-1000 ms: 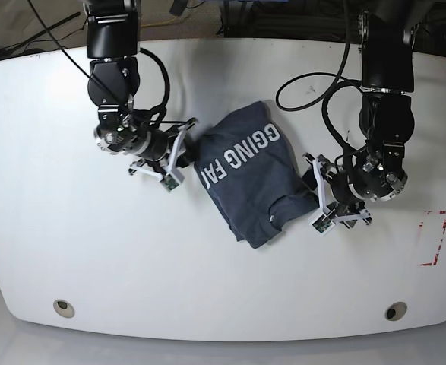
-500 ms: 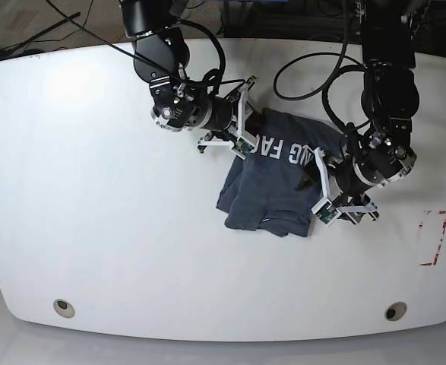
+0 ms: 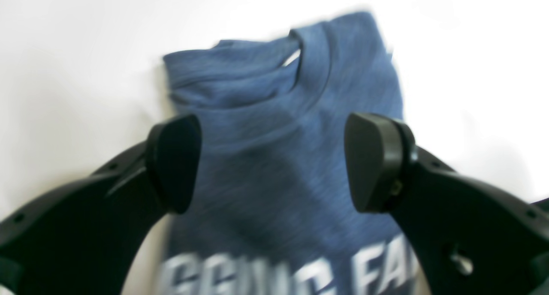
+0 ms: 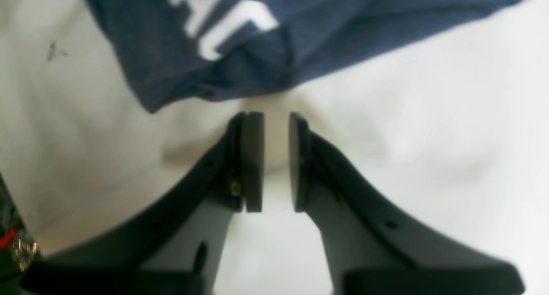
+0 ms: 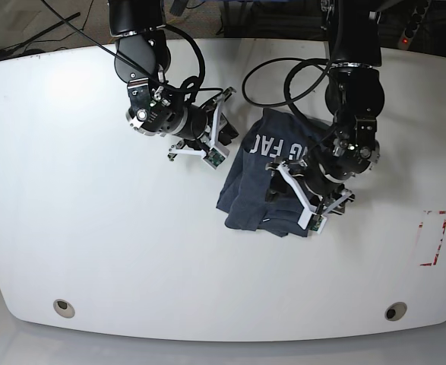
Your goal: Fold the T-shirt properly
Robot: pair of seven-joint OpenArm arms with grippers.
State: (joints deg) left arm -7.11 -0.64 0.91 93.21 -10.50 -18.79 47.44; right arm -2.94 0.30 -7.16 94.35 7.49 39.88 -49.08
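On the T-shirt (image 5: 262, 182), white capitals read "FAC", the rest hidden.

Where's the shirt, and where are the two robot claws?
T-shirt (image 5: 247, 199): base view, lower folded part of the cloth.
Left gripper (image 3: 272, 163): left wrist view, open gap between its fingertips, over the shirt.
Right gripper (image 4: 276, 161): right wrist view, narrow gap between its fingertips, holding nothing.

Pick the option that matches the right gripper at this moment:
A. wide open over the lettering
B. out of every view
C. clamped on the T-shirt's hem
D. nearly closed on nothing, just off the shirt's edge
D: in the right wrist view the right gripper shows a narrow empty gap over bare table, just short of the T-shirt.
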